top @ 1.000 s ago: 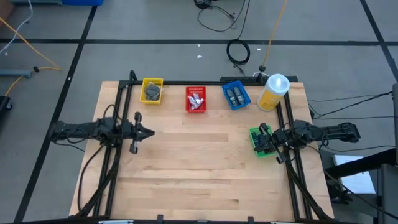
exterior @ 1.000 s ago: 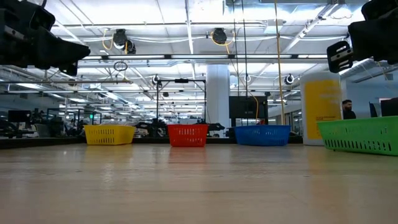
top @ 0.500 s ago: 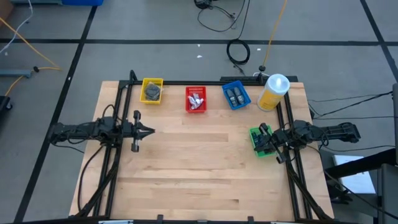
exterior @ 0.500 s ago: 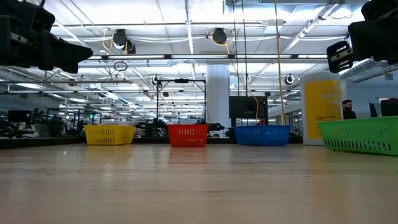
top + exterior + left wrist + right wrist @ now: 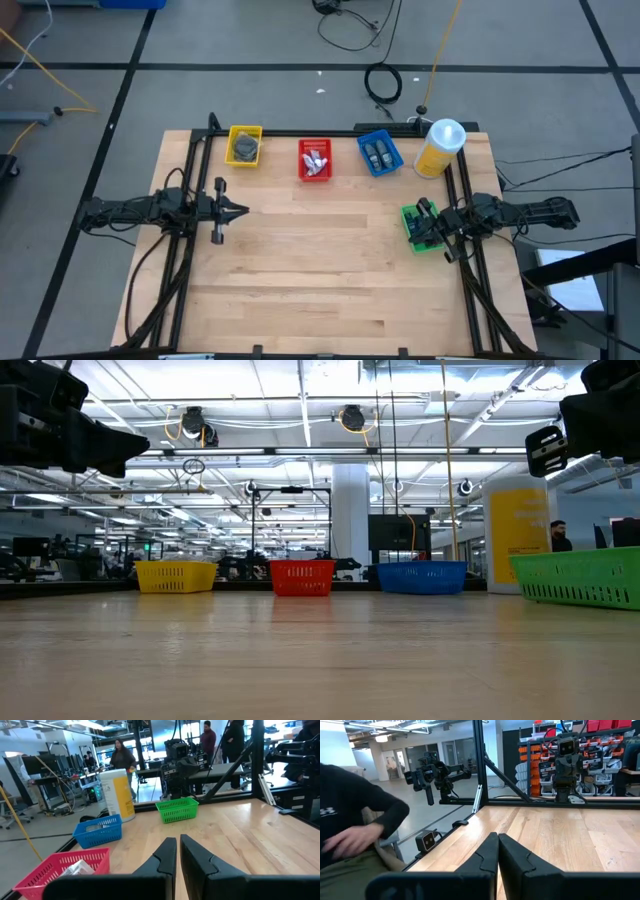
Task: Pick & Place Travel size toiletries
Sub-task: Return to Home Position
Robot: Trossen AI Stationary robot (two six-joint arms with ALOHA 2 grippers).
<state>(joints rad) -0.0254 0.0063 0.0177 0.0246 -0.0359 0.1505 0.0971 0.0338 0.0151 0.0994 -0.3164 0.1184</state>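
The wooden table [image 5: 320, 290] shows bare boards across its whole middle and near side, with no loose item lying on it in the high view; the left arm [image 5: 140, 211] reaches in level from the table's left edge and the right arm [image 5: 520, 213] from its right edge, both drawn well back from the row of baskets; the big yellow bottle [image 5: 438, 148] with its white cap stands at the far right corner, apart from the job; along the far edge sit the yellow basket [image 5: 232, 133], the red basket [image 5: 302, 147] and the blue basket [image 5: 364, 141], while the green basket [image 5: 409, 228] sits alone by the right edge, partly under the right arm's end; the travel size toiletries are inside the far row and the green basket, dark-grey pieces [image 5: 245, 149] in the yellow one, white tubes [image 5: 315, 160] in the red one, small dark bottles [image 5: 378, 154] in the blue one; the green basket holds small dark pieces; the left gripper [image 5: 178, 840] hangs above the left part of the table with its fingers drawn together, only a sliver of gap between them, holding nothing; the right gripper [image 5: 497, 836] hangs over the green basket, its fingers likewise together and bare; by my judgement the sorting is finished, and all that is left is for the arms to settle at rest.
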